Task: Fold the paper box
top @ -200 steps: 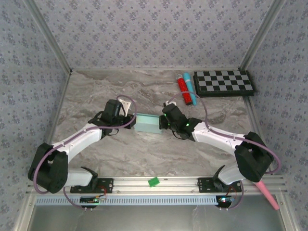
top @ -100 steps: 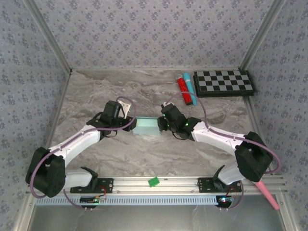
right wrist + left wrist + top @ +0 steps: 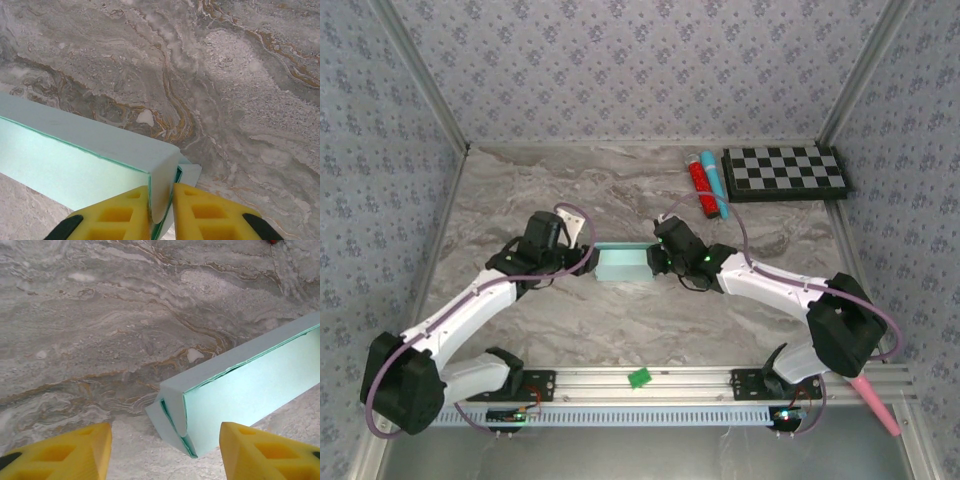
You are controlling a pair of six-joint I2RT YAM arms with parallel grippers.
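From above: the paper box (image 3: pixel 623 264), a small pale aqua carton already formed into a rectangular shape, is held up above the marbled table (image 3: pixel 620 190) midway between the two arms. The left gripper (image 3: pixel 584 258) sits just beside the box's left end, and the right gripper (image 3: pixel 659 262) is against its right end.

Left wrist camera: the left gripper (image 3: pixel 165 450) stands wide apart, its yellow fingers (image 3: pixel 75 452) flanking the near end of the paper box (image 3: pixel 250 395). Whether the other finger brushes the box's broad face cannot be told. At this end the folded flaps sit slightly ajar, with a dark seam showing at the corner.

Right wrist camera: the right gripper (image 3: pixel 161 210) is drawn in narrow, pinching a thin upright edge of card at the end of the paper box (image 3: pixel 75 155) between its fingers (image 3: pixel 120 217). A small flap juts out to one side.

The thin card looks very light and hollow, so it would likely dent or crease under a hard squeeze. The corners and folded edges, where the card is doubled, seem the safest places to grip. One end needs steadying while the other end's flaps are pressed home.
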